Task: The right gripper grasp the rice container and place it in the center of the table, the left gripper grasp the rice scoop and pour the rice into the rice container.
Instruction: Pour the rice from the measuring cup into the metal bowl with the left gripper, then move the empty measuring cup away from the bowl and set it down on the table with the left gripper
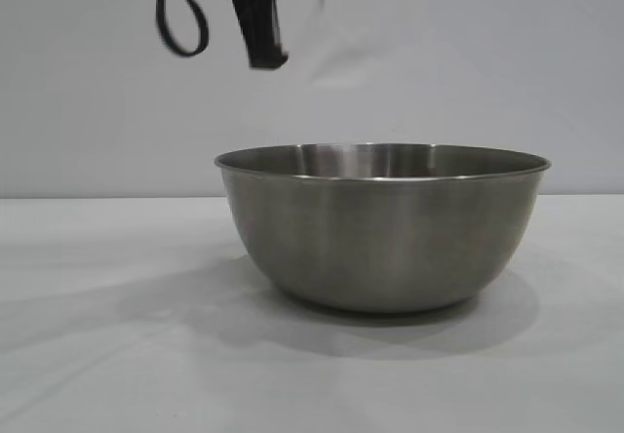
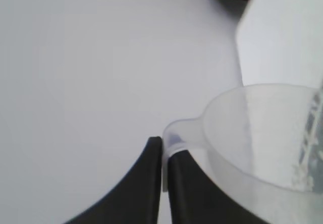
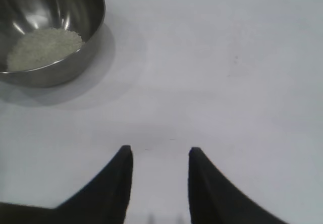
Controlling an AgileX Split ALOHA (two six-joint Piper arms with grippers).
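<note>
The rice container [image 1: 382, 226], a big steel bowl, stands on the white table [image 1: 107, 335]. Seen from the right wrist, the rice container [image 3: 75, 42] holds a pale heap of rice [image 3: 44, 47]. High above the bowl's left rim hangs my left gripper [image 1: 265, 60], shut on the handle of the rice scoop [image 2: 262, 133]. The scoop is a translucent cup, and a few grains of rice [image 2: 303, 178] cling inside it. My right gripper [image 3: 157, 153] stands open over bare table, well away from the bowl, with nothing between its fingers.
A black cable loop [image 1: 180, 23] hangs beside the left gripper. White table surface spreads on all sides of the bowl. A pale wall stands behind.
</note>
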